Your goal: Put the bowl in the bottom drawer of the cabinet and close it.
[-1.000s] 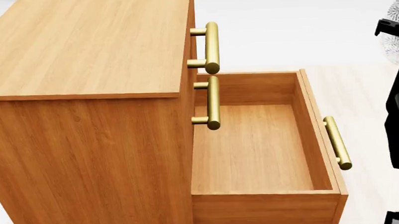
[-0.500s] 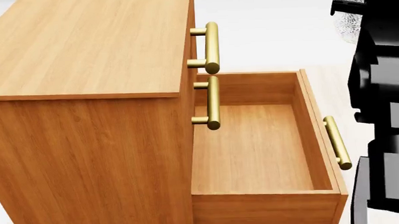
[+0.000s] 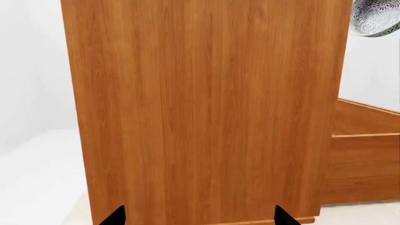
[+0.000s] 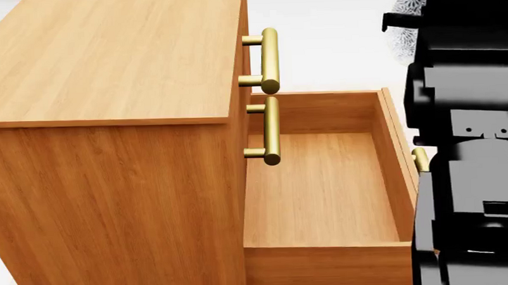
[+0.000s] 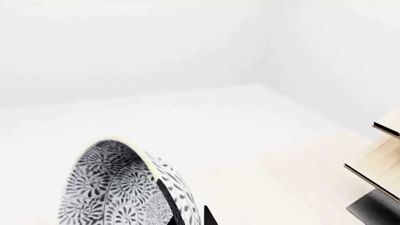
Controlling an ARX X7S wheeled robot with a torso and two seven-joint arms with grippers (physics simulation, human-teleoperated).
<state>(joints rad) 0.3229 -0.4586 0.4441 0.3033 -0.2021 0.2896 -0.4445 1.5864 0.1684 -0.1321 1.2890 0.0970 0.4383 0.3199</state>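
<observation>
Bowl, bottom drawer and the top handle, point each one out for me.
bowl (image 5: 119, 187), right wrist view, patterned inside wall.
bottom drawer (image 4: 319, 191), head view, bare wooden floor inside.
top handle (image 4: 270, 59), head view, middle of the brass bar.

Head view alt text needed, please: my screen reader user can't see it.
The bottom drawer stands pulled open and empty beside the orange-brown cabinet. The black right arm fills the view's right side, with the speckled bowl partly visible above it.
</observation>
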